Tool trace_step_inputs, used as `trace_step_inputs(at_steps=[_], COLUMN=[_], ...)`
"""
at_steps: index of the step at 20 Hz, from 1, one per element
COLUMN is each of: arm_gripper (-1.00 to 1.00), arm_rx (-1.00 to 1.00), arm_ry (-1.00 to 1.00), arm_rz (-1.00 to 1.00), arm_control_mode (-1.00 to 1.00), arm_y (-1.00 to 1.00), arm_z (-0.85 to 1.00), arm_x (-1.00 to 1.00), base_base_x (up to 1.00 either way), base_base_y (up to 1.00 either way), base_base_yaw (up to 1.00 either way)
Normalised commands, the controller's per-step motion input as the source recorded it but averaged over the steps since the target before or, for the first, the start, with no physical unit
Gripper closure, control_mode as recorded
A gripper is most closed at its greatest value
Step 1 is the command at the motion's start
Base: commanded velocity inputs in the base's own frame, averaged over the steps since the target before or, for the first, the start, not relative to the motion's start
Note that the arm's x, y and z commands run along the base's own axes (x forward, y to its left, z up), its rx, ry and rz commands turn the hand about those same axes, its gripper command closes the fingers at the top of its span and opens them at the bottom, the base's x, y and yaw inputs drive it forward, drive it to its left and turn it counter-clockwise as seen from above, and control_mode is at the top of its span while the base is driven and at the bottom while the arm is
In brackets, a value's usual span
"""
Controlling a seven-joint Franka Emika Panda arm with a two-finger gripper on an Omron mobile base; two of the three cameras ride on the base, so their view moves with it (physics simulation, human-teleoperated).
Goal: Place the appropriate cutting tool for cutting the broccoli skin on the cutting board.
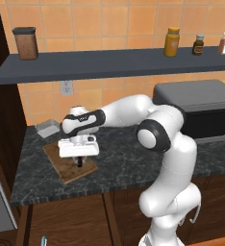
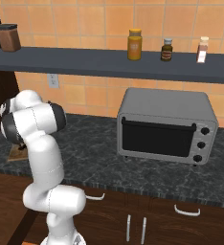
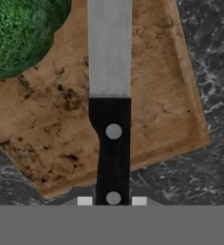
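In the hand view the cutting tool (image 3: 110, 72), a knife with a black riveted handle and a silver blade, runs straight up the picture over the brown wooden cutting board (image 3: 162, 110). My gripper (image 3: 112, 201) is shut on the handle's rear end, one light pad on each side. The dark-green broccoli (image 3: 18, 33) sits on the board, left of the blade and apart from it. I cannot tell if the knife touches the board. From the left base view, the gripper (image 1: 79, 161) hangs low over the cutting board (image 1: 61, 170) on the dark counter.
A small grey-white tray (image 1: 48, 128) lies behind the board by the wall. A toaster oven (image 1: 201, 110) stands at the right of the counter. The shelf (image 1: 109, 65) above carries jars and bottles. A tall dark cabinet closes off the left.
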Motion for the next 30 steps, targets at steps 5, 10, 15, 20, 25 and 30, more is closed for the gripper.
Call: trace_step_inputs(at_steps=[5,10,15,20,25,30], arm_gripper=[1.00,1.00,-1.00,-1.00,-1.00,-1.00], arm_rx=[0.00,0.00,0.00,0.00,0.00,0.00], arm_ry=[0.00,0.00,0.00,-0.01,-0.05,-0.25], arm_rz=[0.00,0.00,0.00,0.01,0.09,0.07], arm_control_mode=[-1.00,-1.00,-1.00,-1.00,-1.00,-1.00], arm_y=[0.13,0.12,0.01,0.00,-0.02,-0.43], arm_z=[-0.29,-0.28,-0.24,-0.08,0.41,0.93], arm_x=[0.01,0.01,0.04,0.01,-0.02,-0.57], base_base_x=[0.00,0.00,0.00,0.00,0.00,0.00], base_base_y=[0.00,0.00,0.00,0.00,0.00,0.00], base_base_yaw=[0.00,0.00,0.00,0.00,0.00,0.00])
